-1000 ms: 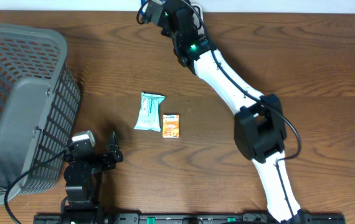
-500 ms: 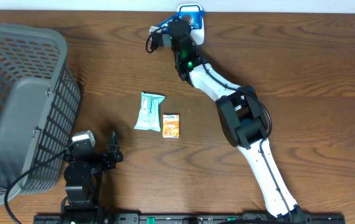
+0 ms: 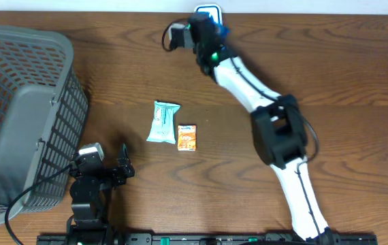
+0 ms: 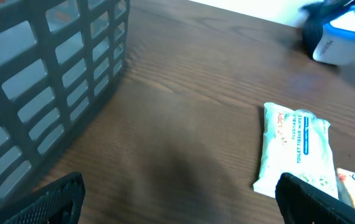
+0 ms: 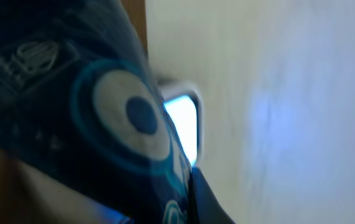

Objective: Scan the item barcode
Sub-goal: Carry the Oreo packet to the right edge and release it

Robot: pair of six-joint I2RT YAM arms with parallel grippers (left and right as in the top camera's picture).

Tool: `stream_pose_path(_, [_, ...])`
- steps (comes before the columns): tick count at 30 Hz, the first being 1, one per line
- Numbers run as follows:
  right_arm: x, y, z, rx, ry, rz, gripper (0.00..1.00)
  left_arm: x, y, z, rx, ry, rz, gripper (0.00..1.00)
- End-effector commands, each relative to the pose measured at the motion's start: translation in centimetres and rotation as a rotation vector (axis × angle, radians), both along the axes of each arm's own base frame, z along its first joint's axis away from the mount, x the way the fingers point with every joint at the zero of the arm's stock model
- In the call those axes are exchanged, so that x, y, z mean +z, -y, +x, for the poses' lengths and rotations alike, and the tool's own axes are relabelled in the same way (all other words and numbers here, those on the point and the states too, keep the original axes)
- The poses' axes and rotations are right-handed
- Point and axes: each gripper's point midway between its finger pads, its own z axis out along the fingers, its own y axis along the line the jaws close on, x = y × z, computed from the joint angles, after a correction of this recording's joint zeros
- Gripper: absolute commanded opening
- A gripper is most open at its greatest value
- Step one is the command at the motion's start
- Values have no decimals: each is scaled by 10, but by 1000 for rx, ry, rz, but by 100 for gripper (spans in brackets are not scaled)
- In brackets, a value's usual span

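Right gripper (image 3: 204, 30) is at the desk's far edge, clamped on a dark blue packet (image 5: 71, 124) held right by the scanner (image 3: 207, 10), whose window glows behind it in the wrist view. Left gripper (image 3: 122, 165) sits near the front edge beside the grey basket (image 3: 17, 116), jaws wide, empty. Tissue pack (image 3: 163, 122) and orange packet (image 3: 187, 137) lie mid-desk, just beside each other.

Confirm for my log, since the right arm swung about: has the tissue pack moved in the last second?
No. The tissue pack still lies beside the orange packet, at the same gap from the basket.
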Motion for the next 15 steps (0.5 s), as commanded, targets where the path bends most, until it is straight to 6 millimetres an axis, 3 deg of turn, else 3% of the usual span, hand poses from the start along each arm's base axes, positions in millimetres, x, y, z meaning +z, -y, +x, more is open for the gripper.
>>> stream_pose_path(1, [118,27,-23,-153,66,255,1,-14,-3,-3,13,-31,13,98])
stream_pose_path(3, [125,41,-48,-199,-24,260,1,-14,-3,-3,13,-32,13,98])
stream_pose_path(7, [120,83,-97,-331,-210,248,1,-14,-3,-3,13,-32,13,97])
stream_pose_path(10, [114,125,-123,-536,-311,358,1,-14,-3,-3,13,-32,13,98])
stream_pose_path(15, [86,218,-150,-918,-422,447,1,-14,-3,-3,13,-32,13,98])
